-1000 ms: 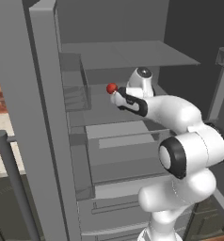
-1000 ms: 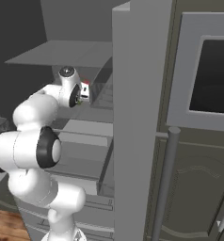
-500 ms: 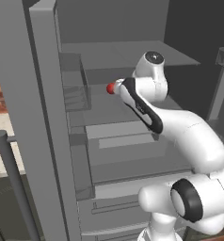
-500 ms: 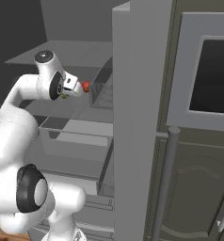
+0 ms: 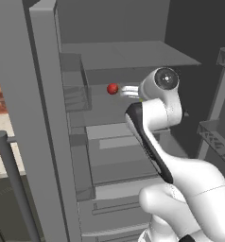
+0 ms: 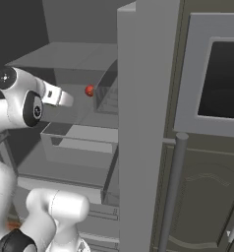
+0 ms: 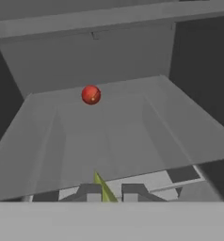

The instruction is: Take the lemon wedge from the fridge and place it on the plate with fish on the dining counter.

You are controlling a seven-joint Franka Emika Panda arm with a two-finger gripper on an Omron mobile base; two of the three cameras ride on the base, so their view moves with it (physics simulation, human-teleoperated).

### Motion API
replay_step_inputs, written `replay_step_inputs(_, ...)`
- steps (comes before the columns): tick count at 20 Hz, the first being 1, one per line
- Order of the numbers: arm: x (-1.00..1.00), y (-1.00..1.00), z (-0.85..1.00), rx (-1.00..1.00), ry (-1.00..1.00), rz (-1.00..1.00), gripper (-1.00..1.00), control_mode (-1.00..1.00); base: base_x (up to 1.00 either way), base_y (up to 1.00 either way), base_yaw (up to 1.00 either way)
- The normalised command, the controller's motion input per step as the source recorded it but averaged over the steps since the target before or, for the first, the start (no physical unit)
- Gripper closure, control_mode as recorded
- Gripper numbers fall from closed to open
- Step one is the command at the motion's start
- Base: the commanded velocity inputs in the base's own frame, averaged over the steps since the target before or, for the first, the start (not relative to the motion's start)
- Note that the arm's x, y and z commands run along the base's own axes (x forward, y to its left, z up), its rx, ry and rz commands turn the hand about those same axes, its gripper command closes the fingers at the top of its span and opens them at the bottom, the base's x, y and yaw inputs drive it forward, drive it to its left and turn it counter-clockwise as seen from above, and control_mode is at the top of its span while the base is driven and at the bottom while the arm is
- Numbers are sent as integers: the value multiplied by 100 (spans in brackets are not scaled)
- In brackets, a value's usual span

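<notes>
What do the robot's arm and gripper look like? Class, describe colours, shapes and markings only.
The arm is glossy white with rounded, bulging segments and dark grey to black bands and round caps at the joints. The gripper ends in two small, light, blocky finger tips. No cables show.

No readable text, labels, brands or numbers in any view. The fridge [image 6: 148, 123] door panel [image 6: 224, 81] is plain black, nothing displayed on it. Shelves and door bins are bare grey, unmarked.
</notes>
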Motion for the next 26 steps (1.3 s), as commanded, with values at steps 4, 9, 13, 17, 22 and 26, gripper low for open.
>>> replay_step_inputs(4, -2, 0, 0, 0, 0, 0, 100, -100, 0, 0, 0)
replay_step_inputs(9, -60, 0, 56, 23, 15, 0, 100, -100, 0, 0, 0)
replay_step_inputs(13, -32, 0, 22, 9, 7, -1, 100, -100, 0, 0, 0)
replay_step_inputs(17, -31, 10, 0, 0, 1, 0, 100, 100, -25, 7, 0)
replay_step_inputs(22, 0, 0, 0, 0, 0, 0, 100, 100, -100, 28, 10)
replay_step_inputs(26, 0, 0, 0, 0, 0, 0, 100, 100, -100, 16, 35)
